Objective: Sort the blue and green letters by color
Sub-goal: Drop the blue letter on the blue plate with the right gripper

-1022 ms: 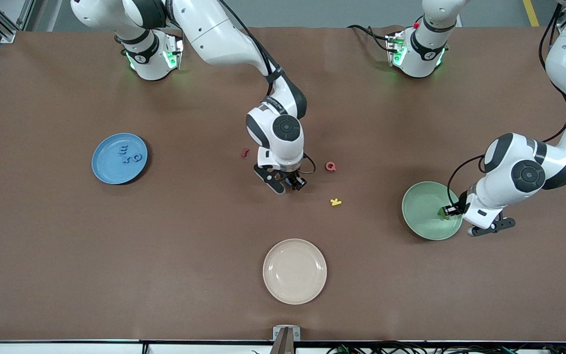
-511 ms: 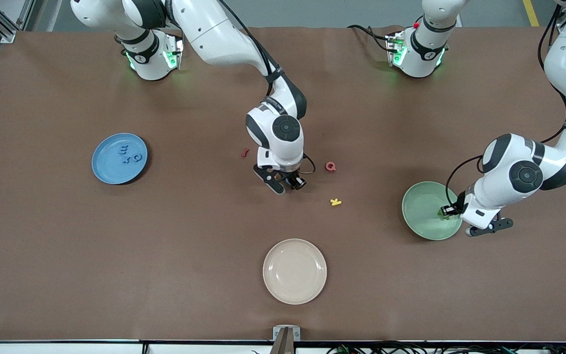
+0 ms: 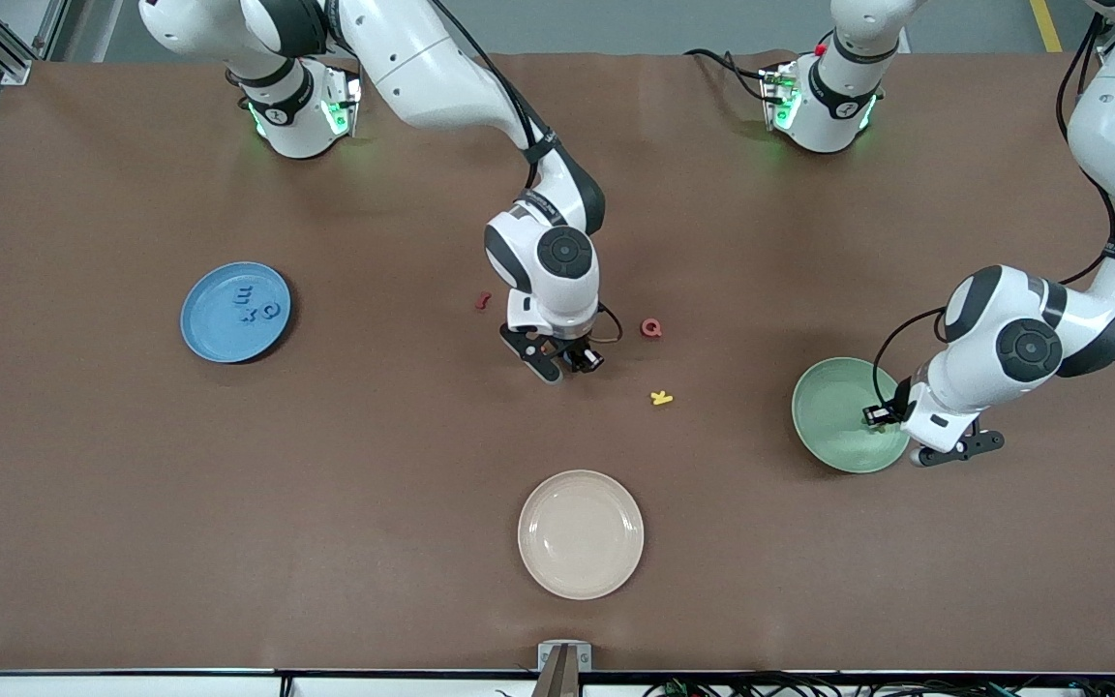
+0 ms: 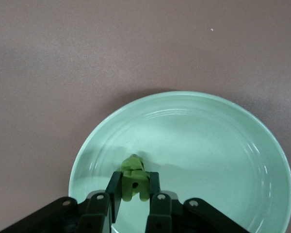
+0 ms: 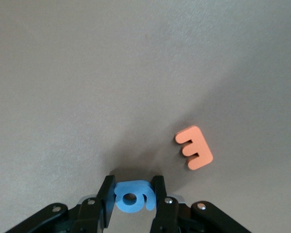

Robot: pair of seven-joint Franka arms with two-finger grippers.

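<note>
At lower centre of the front view the cream plate (image 3: 581, 534) lies bare. Higher, at right, the left gripper (image 4: 135, 194) hangs over the green plate (image 3: 833, 411), clamped on a green letter (image 4: 134, 177); released off-centre, it could bounce over the rim. At mid-frame the right gripper (image 5: 134, 196) pinches a blue letter (image 5: 132, 196) low at the table beside an orange letter (image 5: 194, 147); a shallow grip might drop it short of the blue plate (image 3: 219, 334) at left, where three blue letters (image 3: 253, 304) lie.

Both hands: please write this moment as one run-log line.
left hand: shut on small green letter, over pale green plate | right hand: shut on small blue character, at brown table
</note>
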